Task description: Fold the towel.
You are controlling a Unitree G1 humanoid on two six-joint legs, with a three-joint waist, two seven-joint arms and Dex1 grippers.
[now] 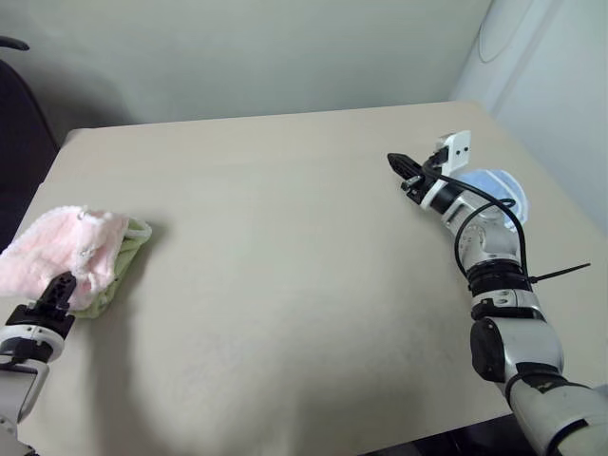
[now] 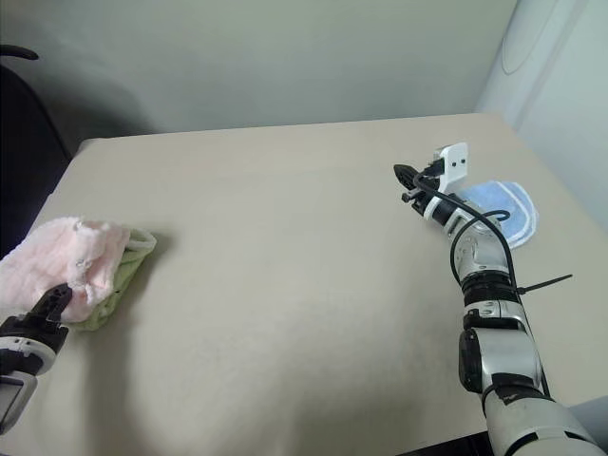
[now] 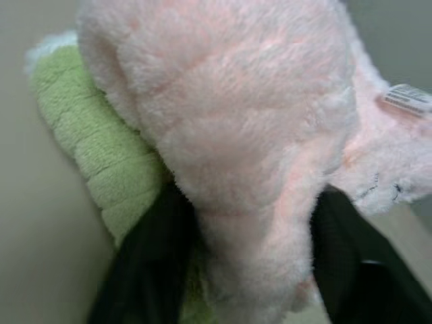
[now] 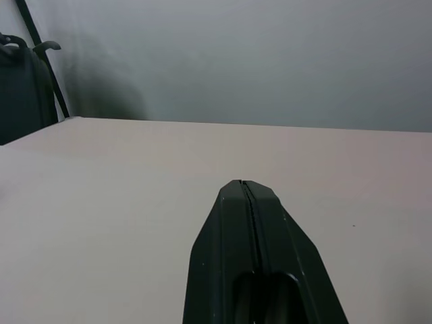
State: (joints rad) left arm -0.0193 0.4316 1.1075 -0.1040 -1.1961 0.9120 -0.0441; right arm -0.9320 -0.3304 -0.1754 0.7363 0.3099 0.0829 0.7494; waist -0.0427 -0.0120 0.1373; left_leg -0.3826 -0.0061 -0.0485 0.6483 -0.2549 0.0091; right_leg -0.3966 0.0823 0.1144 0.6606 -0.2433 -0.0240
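The pale pink towel (image 1: 66,247) lies bunched at the table's left edge, resting partly on a light green ribbed towel (image 1: 122,268). My left gripper (image 1: 59,288) sits at the pink towel's near side. In the left wrist view its two black fingers (image 3: 152,263) stand wide apart, with a thick fold of the towel (image 3: 236,135) bulging between them and a small tag at one end. My right gripper (image 1: 399,163) is shut and empty, held above the table at the right, far from the towel.
A light blue cloth (image 2: 503,204) lies at the table's right edge behind my right arm. The beige table (image 1: 285,266) stretches between the two arms. A dark chair (image 1: 14,114) stands past the table's left side.
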